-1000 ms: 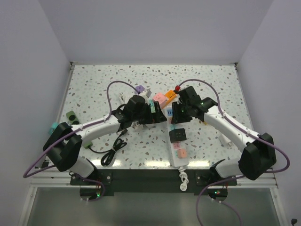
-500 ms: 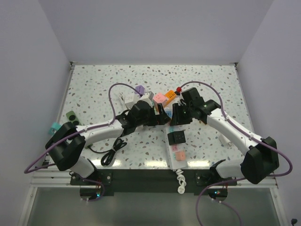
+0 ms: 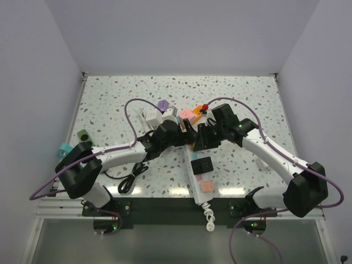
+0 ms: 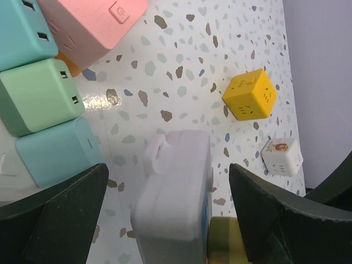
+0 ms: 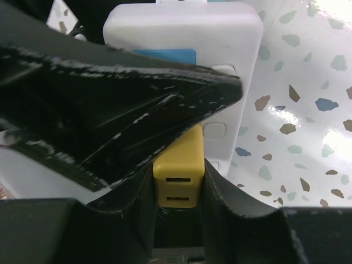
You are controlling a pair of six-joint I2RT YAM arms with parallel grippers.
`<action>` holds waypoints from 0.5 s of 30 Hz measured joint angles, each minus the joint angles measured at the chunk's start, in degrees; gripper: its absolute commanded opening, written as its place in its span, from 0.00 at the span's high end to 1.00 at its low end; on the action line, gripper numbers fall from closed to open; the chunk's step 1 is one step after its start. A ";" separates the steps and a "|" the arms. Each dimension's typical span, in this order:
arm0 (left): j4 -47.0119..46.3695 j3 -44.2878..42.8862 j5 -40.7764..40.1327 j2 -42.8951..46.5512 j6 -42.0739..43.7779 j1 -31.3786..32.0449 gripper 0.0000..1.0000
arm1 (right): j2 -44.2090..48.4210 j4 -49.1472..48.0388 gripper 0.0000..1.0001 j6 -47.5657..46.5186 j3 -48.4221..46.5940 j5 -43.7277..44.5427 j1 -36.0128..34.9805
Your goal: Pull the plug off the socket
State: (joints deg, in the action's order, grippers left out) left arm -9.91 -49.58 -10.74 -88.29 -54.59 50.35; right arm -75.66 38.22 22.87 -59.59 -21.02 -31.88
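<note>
A white power strip (image 3: 197, 177) lies at the table's middle, running toward the near edge, with a black plug (image 3: 202, 164) and pink plugs on it. A yellow plug (image 5: 177, 165) sits in the strip's far end (image 5: 181, 27). My right gripper (image 5: 177, 184) is shut on this yellow plug, and it shows at the strip's far end in the top view (image 3: 200, 137). My left gripper (image 4: 170, 220) is open, its fingers standing either side of the strip's far end (image 4: 173, 187) with gaps. The yellow plug shows beside the strip (image 4: 225, 239).
Coloured cube adapters lie beyond the strip: yellow (image 4: 248, 102), white (image 4: 281, 157), pink (image 4: 88, 27), green (image 4: 38, 93), teal (image 4: 58, 151). A purple cube (image 3: 163, 104) sits at the back. A black coiled cable (image 3: 129, 176) lies near left. A green block (image 3: 83, 135) is at far left.
The power strip has swung and slid toward the near edge and left. Both grippers have closed in on its far end, the left one moving right.
</note>
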 measured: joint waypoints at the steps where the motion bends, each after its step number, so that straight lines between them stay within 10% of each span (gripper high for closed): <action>1: -0.39 0.00 -0.07 -0.13 -0.17 0.00 0.07 | 0.33 -0.09 1.00 -0.02 0.00 -0.61 0.00; 7: -5.18 -0.39 1.70 -2.71 -0.39 0.24 0.35 | 1.44 0.22 1.00 0.09 0.07 -1.18 0.02; 13: -9.20 0.76 3.54 -3.32 -1.68 0.68 1.00 | 1.75 1.36 1.00 0.79 0.11 -0.48 0.11; 15: -9.62 1.42 3.50 -3.21 -1.73 0.70 1.00 | 1.81 1.44 1.00 0.92 0.11 0.26 -0.02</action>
State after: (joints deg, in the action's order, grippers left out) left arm -19.53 -48.16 -7.25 -91.50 -56.31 51.05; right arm -73.84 39.66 23.79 -59.48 -20.75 -31.90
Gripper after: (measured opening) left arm 0.405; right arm 0.345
